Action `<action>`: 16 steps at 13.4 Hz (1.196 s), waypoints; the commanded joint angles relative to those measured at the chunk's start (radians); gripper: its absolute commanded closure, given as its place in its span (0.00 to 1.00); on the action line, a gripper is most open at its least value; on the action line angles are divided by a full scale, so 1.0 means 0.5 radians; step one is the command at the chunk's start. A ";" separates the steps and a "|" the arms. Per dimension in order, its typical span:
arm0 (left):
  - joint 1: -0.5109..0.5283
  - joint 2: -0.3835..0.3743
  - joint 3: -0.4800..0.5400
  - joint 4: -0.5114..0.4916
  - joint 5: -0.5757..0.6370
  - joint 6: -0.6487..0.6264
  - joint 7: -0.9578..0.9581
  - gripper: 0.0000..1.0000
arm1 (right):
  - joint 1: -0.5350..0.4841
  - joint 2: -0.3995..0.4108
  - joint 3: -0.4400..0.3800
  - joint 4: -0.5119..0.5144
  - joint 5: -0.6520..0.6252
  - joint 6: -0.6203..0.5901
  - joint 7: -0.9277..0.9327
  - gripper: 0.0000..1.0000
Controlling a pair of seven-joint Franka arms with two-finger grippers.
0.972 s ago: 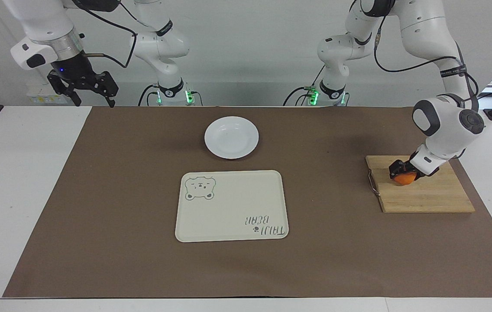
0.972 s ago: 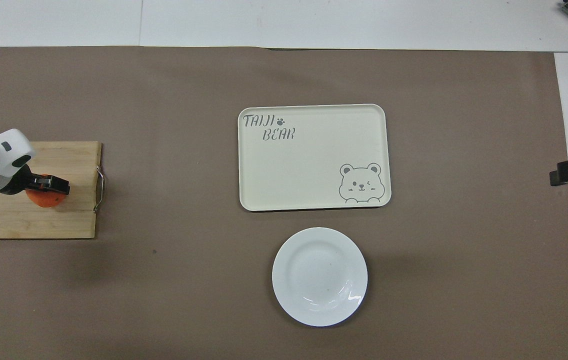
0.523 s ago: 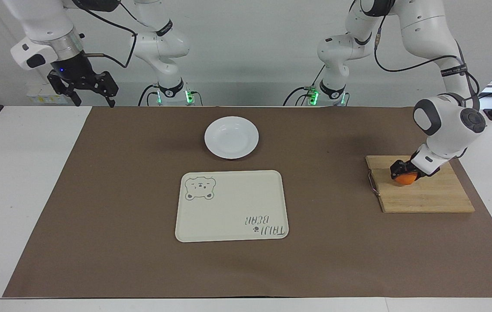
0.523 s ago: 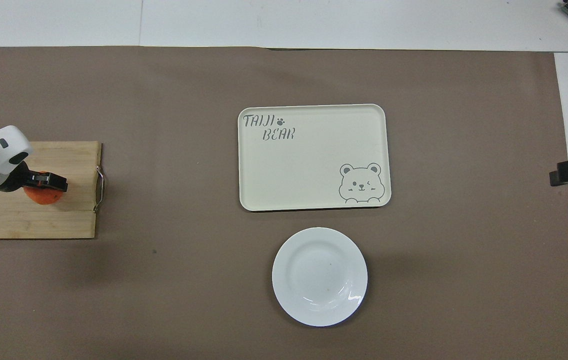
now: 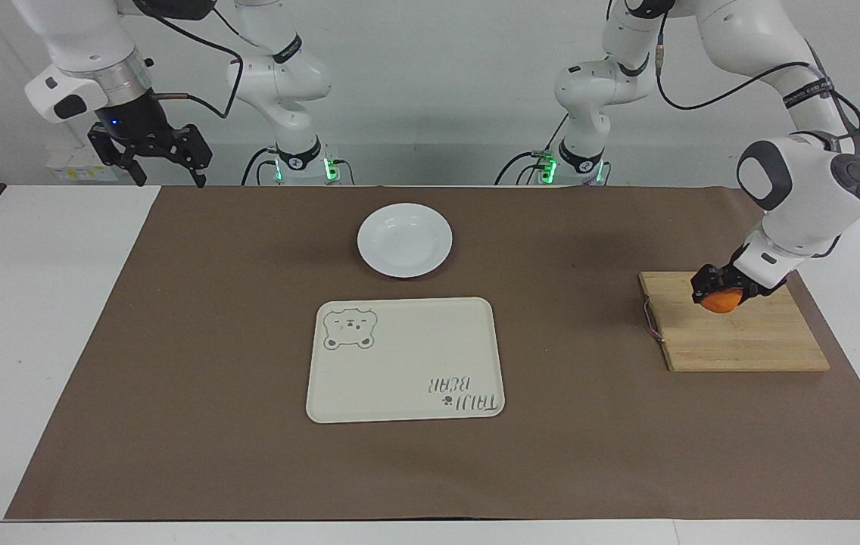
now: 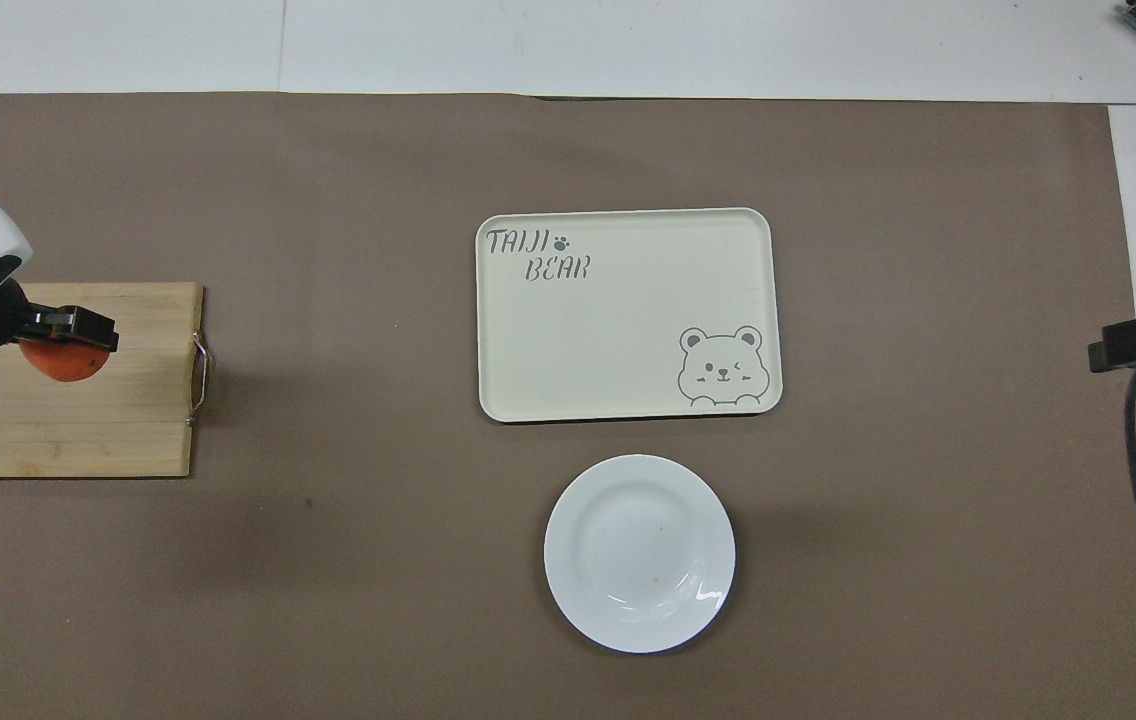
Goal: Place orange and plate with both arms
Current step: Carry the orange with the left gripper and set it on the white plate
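left pincer (image 5: 718, 291) grips the orange (image 5: 719, 302) over the cutting board (image 5: 740, 344); right pincer (image 5: 150, 151) waits open, well apart from the board.

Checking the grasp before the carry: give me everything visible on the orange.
The orange is small, round, bright orange and smooth-looking. The left gripper is shut on its top, so only its lower part shows. It hangs just over the wooden cutting board at the left arm's end of the table; it has cleared the board.
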 commanded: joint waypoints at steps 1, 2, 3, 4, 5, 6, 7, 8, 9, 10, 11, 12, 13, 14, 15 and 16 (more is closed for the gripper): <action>-0.095 -0.153 0.018 0.121 0.016 -0.302 -0.214 1.00 | -0.007 -0.002 0.003 0.012 -0.027 0.012 -0.041 0.00; -0.105 -0.175 0.012 0.183 0.016 -0.388 -0.242 1.00 | -0.010 -0.002 0.003 0.006 -0.027 0.018 -0.060 0.00; -0.129 -0.190 0.012 0.232 0.010 -0.459 -0.252 1.00 | -0.001 -0.005 0.003 0.000 -0.027 0.031 -0.072 0.00; -0.141 -0.199 0.000 0.284 0.013 -0.511 -0.288 1.00 | -0.001 -0.017 0.006 -0.037 -0.027 0.067 -0.075 0.00; -0.157 -0.199 -0.024 0.345 0.013 -0.569 -0.304 1.00 | -0.001 -0.042 0.006 -0.077 -0.024 0.089 -0.072 0.00; -0.169 -0.196 -0.040 0.391 0.010 -0.624 -0.313 1.00 | -0.004 -0.048 0.006 -0.107 -0.021 0.092 -0.072 0.00; -0.181 -0.199 -0.076 0.410 0.013 -0.643 -0.338 1.00 | -0.004 -0.060 0.003 -0.120 -0.018 0.089 -0.075 0.00; -0.182 -0.203 -0.131 0.422 0.010 -0.656 -0.371 1.00 | -0.004 -0.070 0.003 -0.135 -0.018 0.092 -0.072 0.00; -0.182 -0.221 -0.199 0.417 0.010 -0.671 -0.426 1.00 | -0.004 -0.070 0.003 -0.138 -0.015 0.089 -0.069 0.00; -0.194 -0.230 -0.257 0.398 0.010 -0.665 -0.488 1.00 | -0.004 -0.070 0.003 -0.141 -0.015 0.089 -0.069 0.00; -0.245 -0.248 -0.297 0.380 0.010 -0.668 -0.543 1.00 | -0.004 -0.070 0.003 -0.141 -0.015 0.089 -0.075 0.00; -0.355 -0.276 -0.301 0.340 0.010 -0.662 -0.659 1.00 | -0.004 -0.070 0.003 -0.141 -0.015 0.089 -0.075 0.00; -0.466 -0.319 -0.298 0.282 0.007 -0.656 -0.760 1.00 | -0.004 -0.070 0.003 -0.141 -0.012 0.089 -0.075 0.00; -0.543 -0.356 -0.301 0.199 0.007 -0.637 -0.846 1.00 | -0.004 -0.070 0.003 -0.141 0.000 0.089 -0.075 0.00; -0.650 -0.411 -0.301 0.114 0.004 -0.616 -0.969 1.00 | -0.004 -0.070 0.003 -0.141 0.001 0.089 -0.075 0.00; -0.742 -0.432 -0.301 0.067 -0.002 -0.585 -1.070 1.00 | -0.004 -0.070 0.003 -0.141 0.001 0.089 -0.075 0.00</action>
